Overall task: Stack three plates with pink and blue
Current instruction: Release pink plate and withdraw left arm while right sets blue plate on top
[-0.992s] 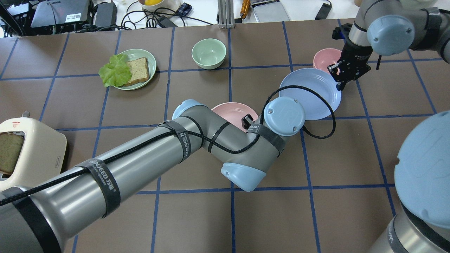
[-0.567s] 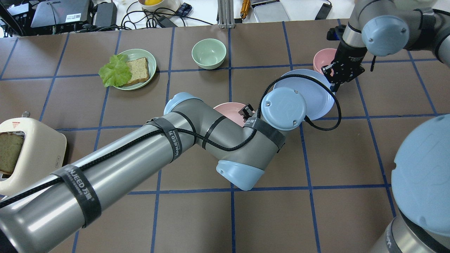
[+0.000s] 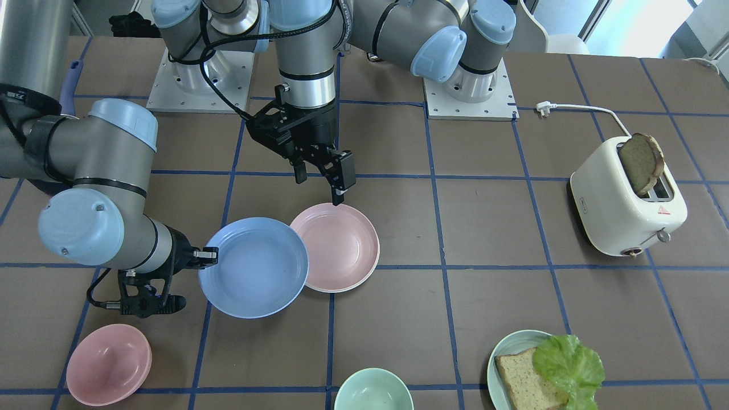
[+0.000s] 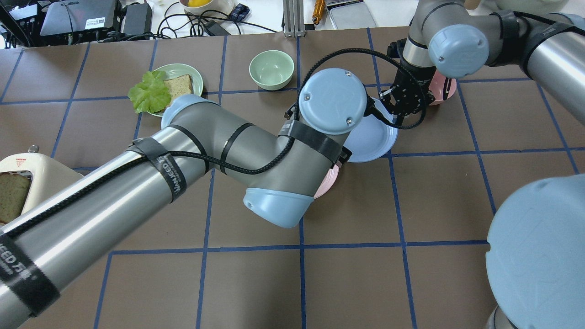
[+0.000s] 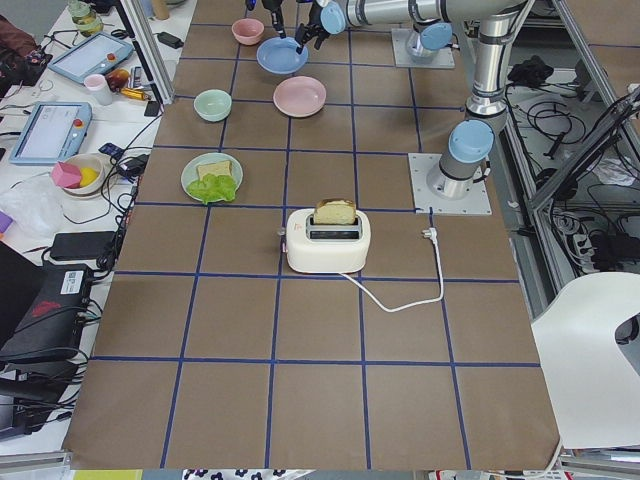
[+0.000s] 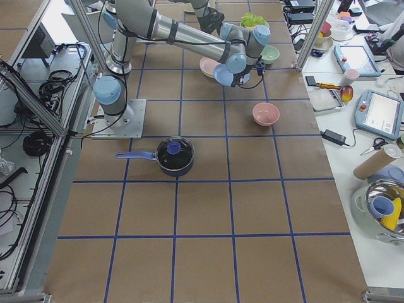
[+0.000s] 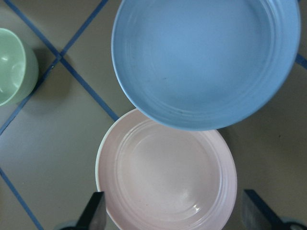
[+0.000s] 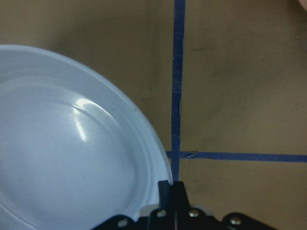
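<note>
My right gripper [image 3: 200, 254] is shut on the rim of the light blue plate [image 3: 253, 267] and holds it so that its edge overlaps the pale pink plate [image 3: 342, 247]. The right wrist view shows the fingers pinching the blue plate's [image 8: 72, 143] rim. A thin cream-white rim [image 7: 98, 165] shows under the pink plate's [image 7: 168, 177] edge. My left gripper [image 3: 319, 182] hangs open and empty above the pink plate's side nearest the robot. In the overhead view my left wrist covers most of both plates, and only part of the blue plate [image 4: 372, 135] shows.
A small pink bowl [image 3: 108, 364] sits beside the right arm. A green bowl [image 3: 373, 393] and a teal plate [image 3: 498, 356] with bread and lettuce stand at the operators' edge. A toaster [image 3: 621, 210] with bread is on the robot's left. A lidded pot [image 6: 175, 156] stands beyond the right arm.
My right gripper has carried the blue plate leftward, away from the pink bowl and over the pink plate's edge. My left arm's wrist has lifted higher above the table.
</note>
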Available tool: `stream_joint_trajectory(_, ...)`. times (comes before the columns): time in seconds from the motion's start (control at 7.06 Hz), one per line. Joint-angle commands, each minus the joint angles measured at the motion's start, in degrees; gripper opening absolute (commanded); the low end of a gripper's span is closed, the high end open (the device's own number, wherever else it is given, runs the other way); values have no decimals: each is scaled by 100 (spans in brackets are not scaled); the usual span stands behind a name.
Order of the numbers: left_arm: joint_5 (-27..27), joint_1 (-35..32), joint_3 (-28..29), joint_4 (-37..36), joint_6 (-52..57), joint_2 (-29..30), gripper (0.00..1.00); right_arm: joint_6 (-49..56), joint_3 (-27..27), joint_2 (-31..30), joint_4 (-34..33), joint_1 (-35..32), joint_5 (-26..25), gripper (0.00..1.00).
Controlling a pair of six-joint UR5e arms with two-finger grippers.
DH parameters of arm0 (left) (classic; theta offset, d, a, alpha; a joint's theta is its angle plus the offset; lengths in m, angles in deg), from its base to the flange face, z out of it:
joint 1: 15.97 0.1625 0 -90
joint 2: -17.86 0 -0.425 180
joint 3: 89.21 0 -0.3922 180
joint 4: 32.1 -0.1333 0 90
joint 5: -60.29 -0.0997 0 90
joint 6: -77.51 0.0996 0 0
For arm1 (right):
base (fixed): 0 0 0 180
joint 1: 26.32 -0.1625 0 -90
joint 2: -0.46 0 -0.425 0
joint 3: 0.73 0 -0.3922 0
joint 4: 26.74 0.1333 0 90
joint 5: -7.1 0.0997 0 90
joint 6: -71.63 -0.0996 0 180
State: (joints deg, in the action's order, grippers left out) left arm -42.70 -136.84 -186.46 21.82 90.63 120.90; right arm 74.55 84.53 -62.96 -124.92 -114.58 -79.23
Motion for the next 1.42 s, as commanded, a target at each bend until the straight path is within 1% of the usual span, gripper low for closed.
stream_joint_trajectory(0.0,495,649,284,800,15,-423,100,-38,-1,5,9,-111,29,0)
stream_joint_trajectory(0.14,551,914,399,995,59,-564,100,-46,8,-12,44,-225,29,0)
stream_joint_trajectory(0.28,543,1177,505,1337,77,-705,100,-46,8,-73,227,-331,38,0)
stream_joint_trajectory(0.42,543,1476,636,1679,120,-837,100,-342,51,-126,281,-497,38,0)
stream_joint_trajectory(0.57,552,1870,864,2161,356,-943,100,-754,104,-127,212,-864,12,0)
stream_joint_trajectory(0.71,561,2257,1214,2793,428,-978,100,-1019,113,-101,177,-1190,29,0)
stream_joint_trajectory(0.85,561,2574,1566,3295,620,-987,100,-1170,191,-13,133,-1402,46,0)
stream_joint_trajectory(0.99,752,2804,1743,3639,656,-961,100,-1224,297,49,-138,-1482,29,0)
stream_joint_trajectory(1.13,1189,3032,1745,3721,648,-961,100,-1407,411,127,-419,-1570,11,0)
stream_joint_trajectory(1.28,1202,3182,1667,3731,604,-944,100,-1409,421,180,-569,-1614,-6,0)
